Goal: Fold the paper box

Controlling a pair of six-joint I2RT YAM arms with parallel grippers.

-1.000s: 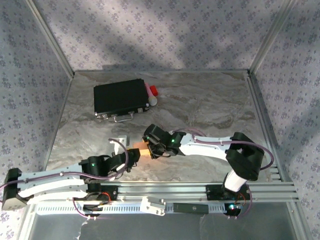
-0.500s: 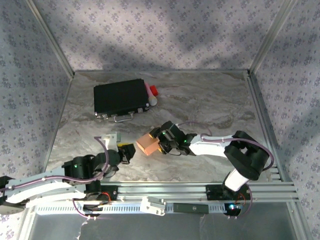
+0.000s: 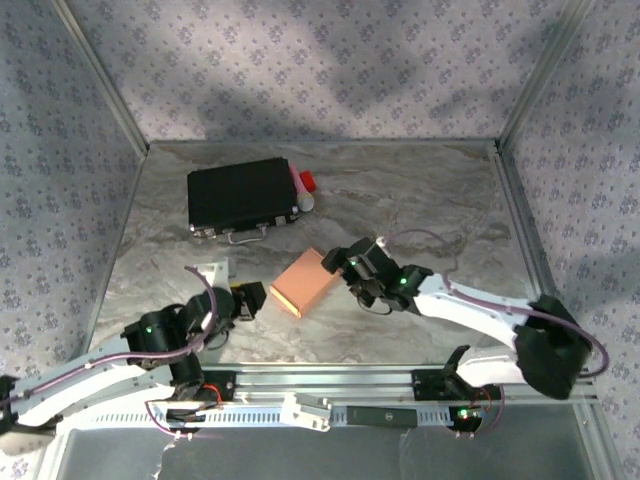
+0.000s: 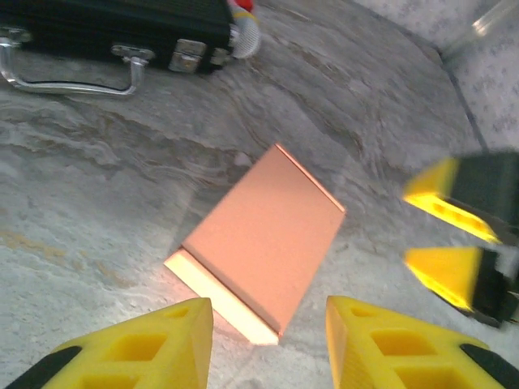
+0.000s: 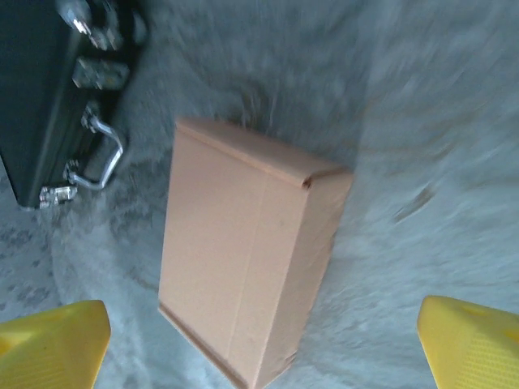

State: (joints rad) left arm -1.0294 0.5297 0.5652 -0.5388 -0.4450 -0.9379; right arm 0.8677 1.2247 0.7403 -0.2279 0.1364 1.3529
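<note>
Paper box (image 3: 305, 282): salmon-orange, closed into a small rectangular box, lying flat on the marbled table (image 3: 430, 200), set diagonally, front-centre, between the two grippers. Right wrist view shows a lengthwise seam on its top face (image 5: 243, 251) and a small gap at one far corner. In the left wrist view its near end face (image 4: 263, 247) is washed out by glare, so no detail is readable there

Left gripper (image 3: 250, 300): jaws moderately apart, nothing between them. The box's near corner sits just ahead of the yellow fingertips (image 4: 154, 344); contact can't be judged

Right gripper (image 3: 345, 262): jaws spread wide, empty, just beside the box's far-right edge and clear of it. Its fingers (image 5: 49, 340) are cut off by the frame corners, and the table on that side is blurred

Black case (image 3: 240, 195) lies well behind the box, handle towards it, cropped in both wrist views. A small red-and-white item (image 3: 303, 185) touches its right end, too small to identify
</note>
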